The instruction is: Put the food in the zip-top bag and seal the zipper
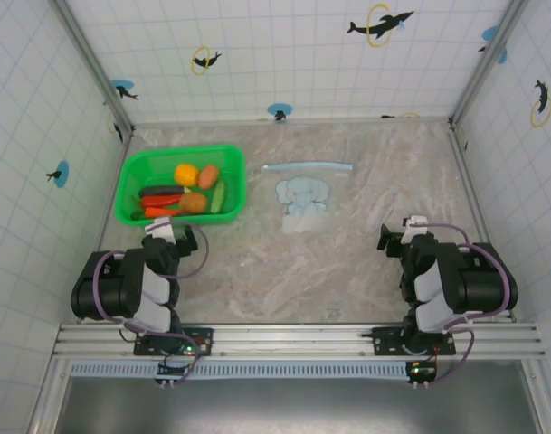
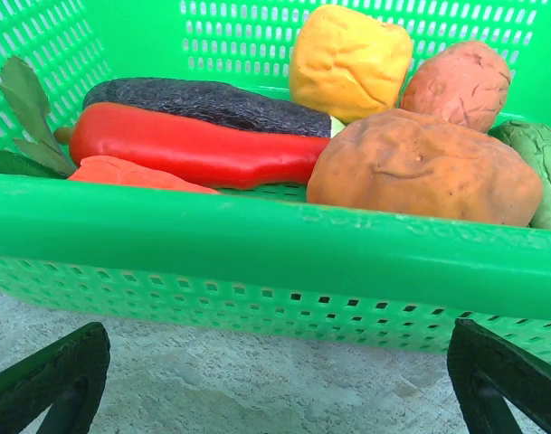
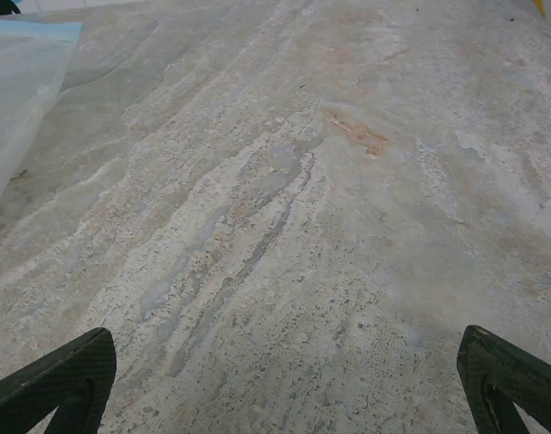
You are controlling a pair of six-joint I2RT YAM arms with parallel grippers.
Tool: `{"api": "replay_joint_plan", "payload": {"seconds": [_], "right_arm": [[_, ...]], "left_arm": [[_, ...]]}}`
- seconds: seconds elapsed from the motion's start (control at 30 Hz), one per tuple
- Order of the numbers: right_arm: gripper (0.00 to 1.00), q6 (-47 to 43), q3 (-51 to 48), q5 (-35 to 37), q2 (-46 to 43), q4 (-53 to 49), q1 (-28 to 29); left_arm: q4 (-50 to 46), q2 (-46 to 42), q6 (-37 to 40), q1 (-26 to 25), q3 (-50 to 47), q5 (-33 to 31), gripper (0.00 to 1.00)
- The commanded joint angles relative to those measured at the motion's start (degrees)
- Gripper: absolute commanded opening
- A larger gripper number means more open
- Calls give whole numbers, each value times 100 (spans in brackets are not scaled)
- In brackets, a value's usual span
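Behind the rim of the basket (image 2: 257,244), the food (image 2: 420,172) sits partly hidden from my left gripper (image 2: 277,384), fingers apart; my right gripper (image 3: 280,384), likewise spread, sees the bag (image 3: 17,90) cut off.

A robot test cell in a lab. White grid-printed wall panels (image 1: 284,54) with dolphin stickers (image 1: 380,23) box in a stone-patterned counter (image 1: 347,271). Aluminium posts (image 1: 92,68) rise at the upper corners. Two robot arms (image 1: 121,289) are bolted to a metal rail (image 1: 293,339) along the bottom of the frame.
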Motion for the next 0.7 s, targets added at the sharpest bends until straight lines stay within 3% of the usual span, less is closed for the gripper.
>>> {"api": "replay_joint_plan", "payload": {"seconds": [0.0, 0.3, 0.43, 0.67], "right_arm": [[100, -1, 50, 70, -58, 60, 22], [100, -5, 51, 71, -60, 61, 21], [100, 0, 50, 79, -60, 57, 21], [100, -4, 50, 72, -60, 56, 22]], "left_arm": [[147, -9, 93, -29, -8, -64, 98], [106, -7, 53, 50, 21, 91, 97], [289, -22, 174, -210, -68, -418, 97], [252, -27, 168, -213, -45, -404, 97]]}}
